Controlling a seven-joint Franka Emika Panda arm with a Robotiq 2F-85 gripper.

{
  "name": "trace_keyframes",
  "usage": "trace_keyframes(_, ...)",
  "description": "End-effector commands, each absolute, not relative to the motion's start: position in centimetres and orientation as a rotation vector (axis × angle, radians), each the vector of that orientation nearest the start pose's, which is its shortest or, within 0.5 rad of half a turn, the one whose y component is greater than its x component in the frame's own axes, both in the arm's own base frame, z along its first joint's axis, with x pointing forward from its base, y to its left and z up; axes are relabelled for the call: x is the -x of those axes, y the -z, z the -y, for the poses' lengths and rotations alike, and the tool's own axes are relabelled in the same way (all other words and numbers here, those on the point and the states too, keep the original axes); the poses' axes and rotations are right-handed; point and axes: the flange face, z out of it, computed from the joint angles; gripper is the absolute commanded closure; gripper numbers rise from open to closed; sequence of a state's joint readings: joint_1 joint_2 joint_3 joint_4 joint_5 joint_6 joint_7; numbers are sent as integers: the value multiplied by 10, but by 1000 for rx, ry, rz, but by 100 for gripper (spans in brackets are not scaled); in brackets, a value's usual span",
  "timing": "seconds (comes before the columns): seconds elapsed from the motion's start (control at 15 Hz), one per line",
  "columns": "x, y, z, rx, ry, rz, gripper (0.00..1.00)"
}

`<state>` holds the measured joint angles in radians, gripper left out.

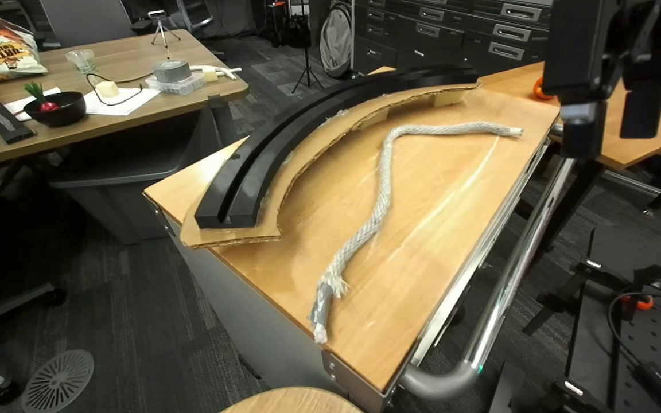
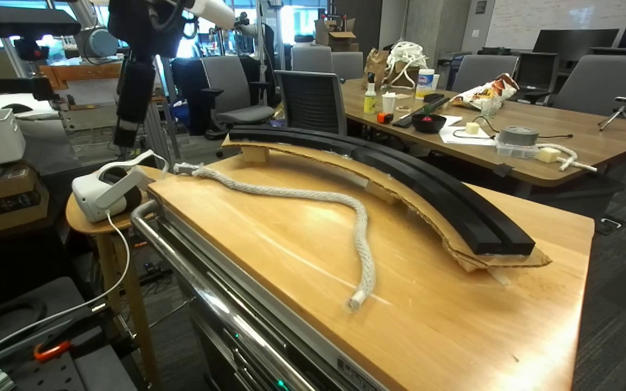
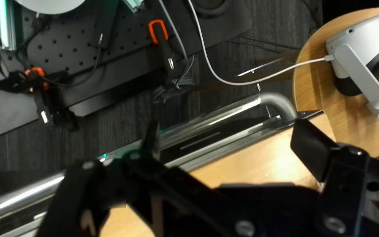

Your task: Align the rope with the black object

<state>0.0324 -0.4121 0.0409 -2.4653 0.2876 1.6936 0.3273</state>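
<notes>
Pale braided rope (image 1: 385,178) lay in a loose S on the concave side of the grooved matte-black arc (image 1: 304,126), apart from it. The rope's frayed fibres (image 1: 339,285), I judged, could snag on the arc's raised cardboard base (image 1: 307,152) if dragged; limp braid, gripped at one point, could sag off the curve. My gripper (image 1: 613,129), fingers spread and empty, hung farther from the arc.

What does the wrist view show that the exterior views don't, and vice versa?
Only the wrist view: a pale rounded shape at its top edge, too cropped to name.

Only the exterior views: the curved black strip, and a chip bag on another table. The rope is plain there; whether the wrist view catches it, I cannot tell.

Shared: the tabletop, chrome rail, stool and tool.
</notes>
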Motion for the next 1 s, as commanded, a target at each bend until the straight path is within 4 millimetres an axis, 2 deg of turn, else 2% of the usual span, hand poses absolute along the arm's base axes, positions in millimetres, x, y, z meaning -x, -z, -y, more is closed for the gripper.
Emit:
trace_keyframes(0.0, -369, -418, -55, 2844, -611, -513, 0)
trace_keyframes(0.13, -368, -416, -55, 2838, -619, -522, 0)
trace_keyframes(0.27, -388, -412, -73, 2737, -685, -450, 0)
trace_keyframes(0.33, -400, -405, -85, 2678, -769, -479, 0)
trace_keyframes(0.4, -412, -397, -97, 2674, -819, -626, 0)
trace_keyframes(0.47, -428, -395, -105, 2698, -738, -747, 0)
trace_keyframes(0.67, -476, -389, -135, 2743, -629, -971, 0)
trace_keyframes(0.8, -507, -373, -156, 2770, -579, -1118, 0)
trace_keyframes(0.93, -527, -360, -170, 2794, -515, -1271, 0)
